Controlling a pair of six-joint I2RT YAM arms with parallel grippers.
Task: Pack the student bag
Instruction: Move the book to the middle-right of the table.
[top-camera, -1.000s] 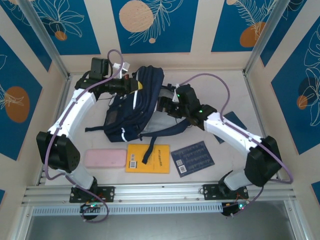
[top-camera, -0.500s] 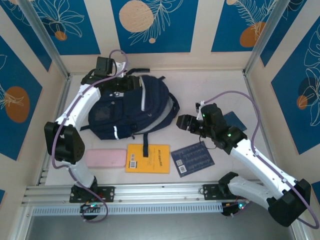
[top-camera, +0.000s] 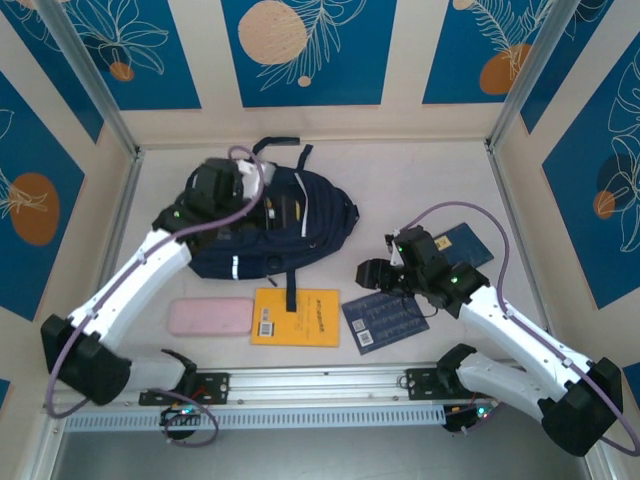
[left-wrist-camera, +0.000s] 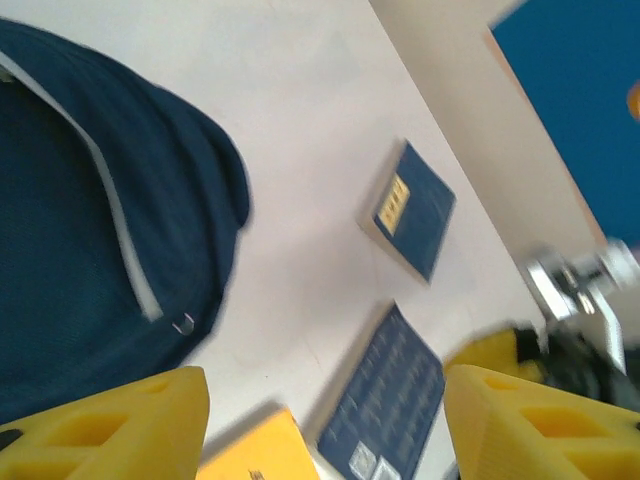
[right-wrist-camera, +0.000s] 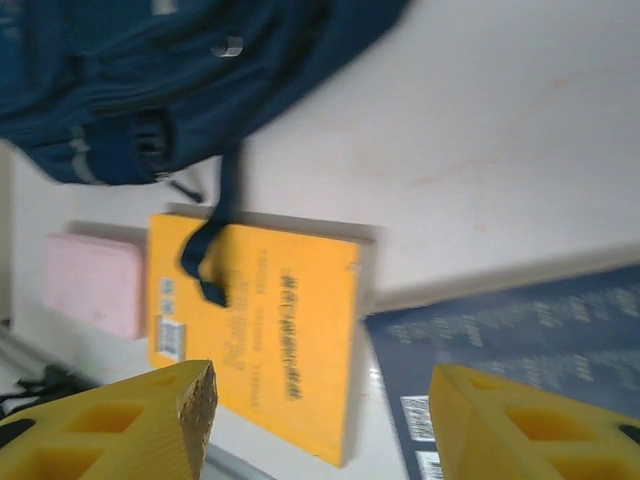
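We show the left tool (left-wrist-camera: 322, 378), open and empty, over the bag (top-camera: 320, 225); the right tool (right-wrist-camera: 320, 385), also open, lies rightward.

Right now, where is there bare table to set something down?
Widest bare table: far right, between the bag, the back wall and the small blue book. The near row is crowded: pink case, yellow book and dark book side by side, a bag strap lying over the yellow one.

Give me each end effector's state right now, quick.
Left end effector: open, holding nothing.
Right end effector: open, holding nothing.
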